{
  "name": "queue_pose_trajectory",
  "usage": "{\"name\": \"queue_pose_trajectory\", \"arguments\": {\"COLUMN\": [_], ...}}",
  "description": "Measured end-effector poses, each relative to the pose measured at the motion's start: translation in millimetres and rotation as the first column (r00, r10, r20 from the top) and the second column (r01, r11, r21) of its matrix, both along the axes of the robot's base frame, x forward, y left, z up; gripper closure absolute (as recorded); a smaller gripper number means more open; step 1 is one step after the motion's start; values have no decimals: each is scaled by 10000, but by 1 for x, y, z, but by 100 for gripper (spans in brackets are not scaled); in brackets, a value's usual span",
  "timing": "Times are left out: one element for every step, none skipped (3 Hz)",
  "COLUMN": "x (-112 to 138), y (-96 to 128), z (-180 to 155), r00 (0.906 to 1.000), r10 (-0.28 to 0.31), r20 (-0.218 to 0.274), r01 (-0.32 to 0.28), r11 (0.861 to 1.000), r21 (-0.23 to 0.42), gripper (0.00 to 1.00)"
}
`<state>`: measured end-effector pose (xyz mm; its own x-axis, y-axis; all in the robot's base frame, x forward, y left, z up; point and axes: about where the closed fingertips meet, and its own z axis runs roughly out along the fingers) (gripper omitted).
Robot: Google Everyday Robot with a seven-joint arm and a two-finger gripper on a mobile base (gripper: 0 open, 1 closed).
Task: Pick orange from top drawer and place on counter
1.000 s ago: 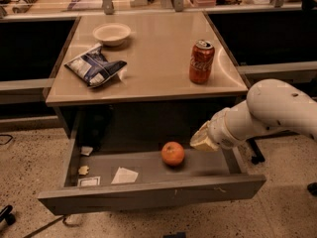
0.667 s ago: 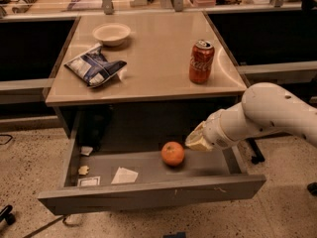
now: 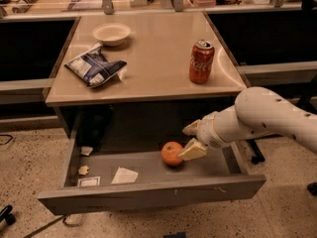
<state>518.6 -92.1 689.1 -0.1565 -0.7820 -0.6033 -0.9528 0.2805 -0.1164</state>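
Our fingers (image 3: 193,150) are spread, with the gripper (image 3: 190,139) just right of the orange (image 3: 171,153) inside the top drawer (image 3: 148,195). We judge the lower finger could nudge the fruit, rolling it away before we close.

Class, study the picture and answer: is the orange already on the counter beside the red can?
No, the orange lies in the top drawer, with the gripper close beside it.
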Motion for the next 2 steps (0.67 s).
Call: {"name": "queue_pose_trajectory", "arguments": {"x": [3, 4], "y": [9, 20], "z": [-7, -17], "r00": [9998, 9990], "r10": [167, 430], "r20": [55, 75], "r01": [-168, -432], "r11": [9997, 9988], "r21": [179, 241], "gripper": [43, 30]}}
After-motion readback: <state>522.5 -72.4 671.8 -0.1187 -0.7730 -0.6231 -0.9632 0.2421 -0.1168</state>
